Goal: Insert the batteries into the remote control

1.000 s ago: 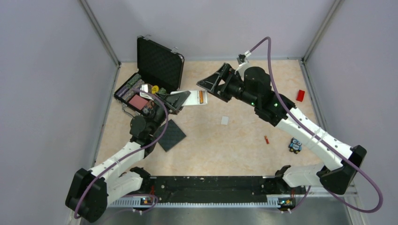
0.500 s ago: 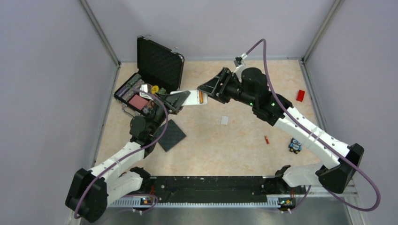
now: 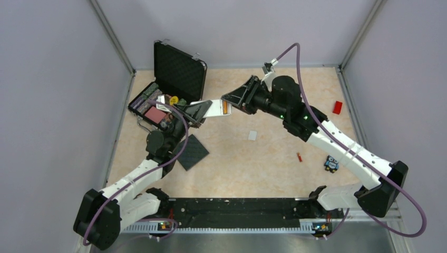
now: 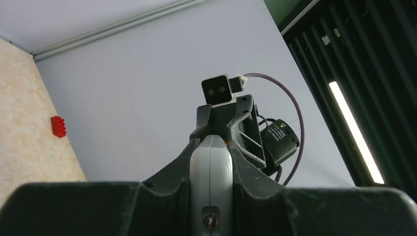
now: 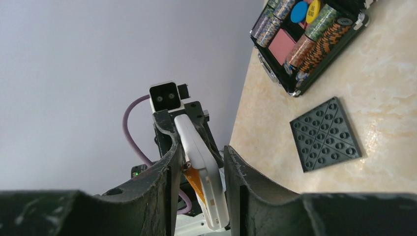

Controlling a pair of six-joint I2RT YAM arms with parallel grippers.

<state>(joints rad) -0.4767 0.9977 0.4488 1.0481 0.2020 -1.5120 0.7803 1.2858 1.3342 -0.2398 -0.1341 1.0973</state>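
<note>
My left gripper (image 3: 204,110) is shut on the remote control (image 3: 214,109), holding the white body up off the table; in the left wrist view the remote control (image 4: 211,182) is clamped edge-on between the fingers. One orange battery (image 3: 225,108) lies in the slot at its free end. My right gripper (image 3: 225,101) straddles that end. In the right wrist view the left finger (image 5: 169,167) sits against the battery (image 5: 195,184), and a gap shows between the remote control (image 5: 202,157) and the right finger. A second battery (image 3: 299,156) lies on the table.
An open black case of poker chips (image 3: 154,109) stands at the back left. A black square pad (image 3: 191,152) lies in front of it. A small white piece (image 3: 252,135), a red block (image 3: 337,107) and a small blue toy (image 3: 331,163) lie to the right.
My right gripper has stayed at the remote's free end and its jaws have narrowed around it. The left gripper stays shut on the remote and has barely moved.
</note>
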